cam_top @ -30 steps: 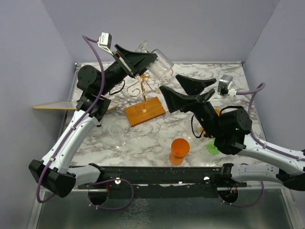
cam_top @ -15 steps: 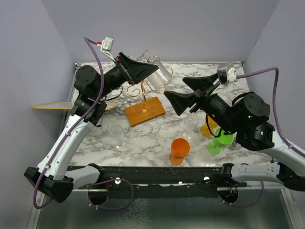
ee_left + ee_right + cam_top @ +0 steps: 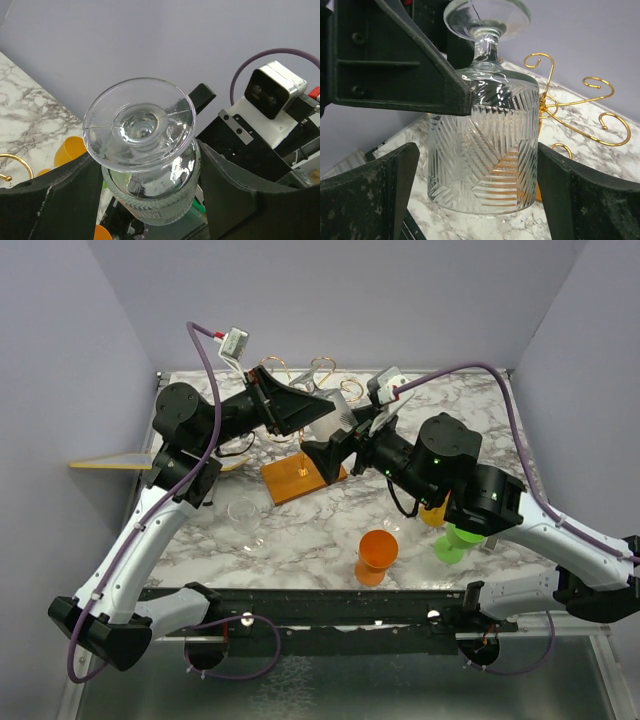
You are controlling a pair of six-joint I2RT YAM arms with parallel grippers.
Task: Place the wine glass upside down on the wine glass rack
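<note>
Both arms are raised and reach inward until they meet, the left hand clamped on the wine glass bowl and the right hand spread wide around it.

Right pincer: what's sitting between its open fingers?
The ribbed wine glass, foot up, held by the left pincer; the right wrist view shows it.

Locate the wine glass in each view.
Top: wine glass upper centre, partly hidden by the arms.
Left wrist: centre, foot facing the camera.
Right wrist: centre, foot up.
Shared landmark: rack, left of the glass in top, a gold curl at the left edge in left wrist, right of the glass in right wrist.
</note>
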